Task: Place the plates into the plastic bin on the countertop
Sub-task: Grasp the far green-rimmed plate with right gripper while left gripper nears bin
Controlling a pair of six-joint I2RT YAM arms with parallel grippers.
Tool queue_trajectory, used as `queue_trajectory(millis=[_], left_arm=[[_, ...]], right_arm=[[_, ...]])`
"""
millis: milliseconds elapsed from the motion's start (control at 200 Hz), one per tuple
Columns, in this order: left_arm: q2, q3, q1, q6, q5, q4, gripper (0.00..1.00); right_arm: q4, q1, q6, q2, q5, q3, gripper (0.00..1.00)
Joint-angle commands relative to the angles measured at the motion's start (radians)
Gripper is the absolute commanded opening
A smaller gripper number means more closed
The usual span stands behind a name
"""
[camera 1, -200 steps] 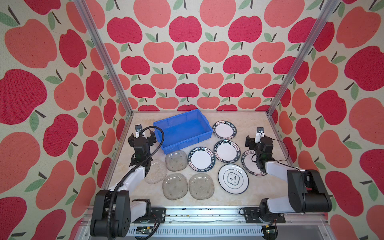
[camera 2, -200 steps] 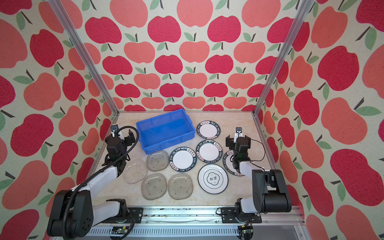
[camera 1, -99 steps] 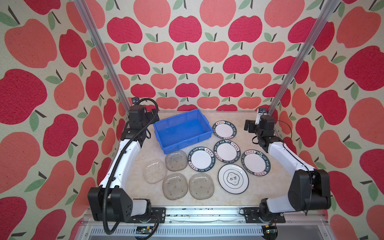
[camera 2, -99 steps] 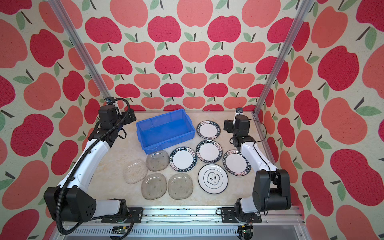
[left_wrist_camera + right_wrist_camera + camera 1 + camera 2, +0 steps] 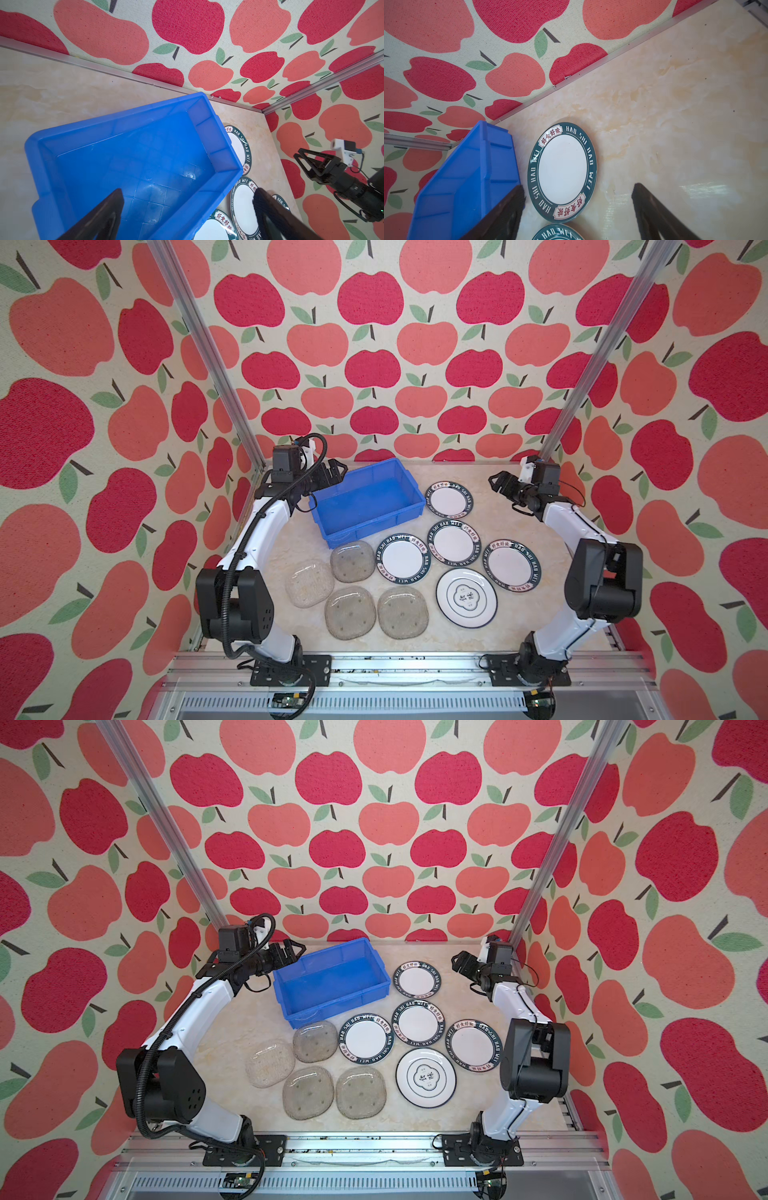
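The left gripper (image 5: 336, 475) is hovering over the left end of the plastic bin (image 5: 365, 504), its fingers (image 5: 108, 209) spreading wide and holding nothing. The bin is sitting empty and slightly skewed at the back of the surface (image 5: 536, 626). Just right of it, the farthest lettered plate (image 5: 450, 499) is lying flat. Further right, the right gripper (image 5: 500, 489) is hanging over bare surface beside that plate, its fingers (image 5: 648, 207) standing apart with nothing between them.

That plate is probably what the right arm is going for. A flat plate is offering only its rim, so the fingers should be coming in low, one sliding under the raised edge and one over it. The plate should then be travelling level and clearing the bin's lip before going down. The left arm should be keeping out of the opening.

At the left, four glass plates (image 5: 350, 612) are lying in a cluster: rounded squares, clear, pebbled and glinting, likely slippery. The bin is showing bright blue moulded plastic, with ribbed walls and a gridded floor. Three more lettered plates (image 5: 454, 537) are lying right of the glass, round, with glossy white centres and dark green bands. The larger emblem plate (image 5: 466, 598) is lying nearest the front, white with a thin dark ring.
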Motion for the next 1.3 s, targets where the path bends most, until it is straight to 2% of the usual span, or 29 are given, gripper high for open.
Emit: queue_trajectory(millis=[0, 115, 420, 485, 635, 775, 1296], left_arm=[[0.022, 0.012, 0.006, -0.042, 0.097, 0.051, 1.0], [0.042, 0.021, 0.005, -0.043, 0.112, 0.048, 0.98], [0.073, 0.024, 0.002, -0.062, 0.151, 0.072, 0.96], [0.086, 0.022, 0.0, -0.066, 0.154, 0.079, 0.96], [0.099, 0.007, -0.003, -0.078, 0.158, 0.104, 0.96], [0.104, -0.002, -0.005, -0.081, 0.158, 0.11, 0.96], [0.112, -0.029, -0.005, -0.095, 0.152, 0.132, 0.96]], right_arm=[[0.034, -0.022, 0.072, 0.048, -0.071, 0.021, 0.8], [0.079, -0.036, 0.115, 0.138, -0.138, 0.05, 0.65], [0.126, -0.033, 0.137, 0.261, -0.227, 0.056, 0.6], [0.141, -0.032, 0.14, 0.275, -0.237, 0.051, 0.5], [0.165, -0.025, 0.153, 0.313, -0.269, 0.054, 0.49], [0.081, -0.005, 0.123, 0.365, -0.268, 0.11, 0.49], [0.139, 0.031, 0.2, 0.461, -0.296, 0.139, 0.48]])
